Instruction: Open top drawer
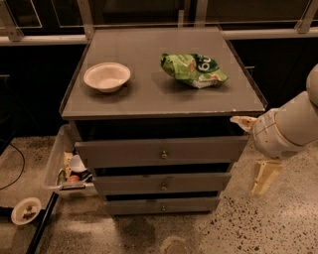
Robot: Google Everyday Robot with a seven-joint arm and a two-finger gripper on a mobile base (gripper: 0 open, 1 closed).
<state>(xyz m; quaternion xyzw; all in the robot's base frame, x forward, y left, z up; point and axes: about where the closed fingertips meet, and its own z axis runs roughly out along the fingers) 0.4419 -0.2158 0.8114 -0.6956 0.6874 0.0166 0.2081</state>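
Speckled floor lies nearest, and the tool (258,151) hangs above it, just off the right front corner of the desk (149,101). It is released, not clenched. My worry is that it clips that corner on the way across, or slips off the small brass knob (164,155). That knob sits centred on the top drawer (124,151), a flat grey front directly under the desktop and the widest of three.

Speckled floor (278,223), seemingly dark windows (139,12)
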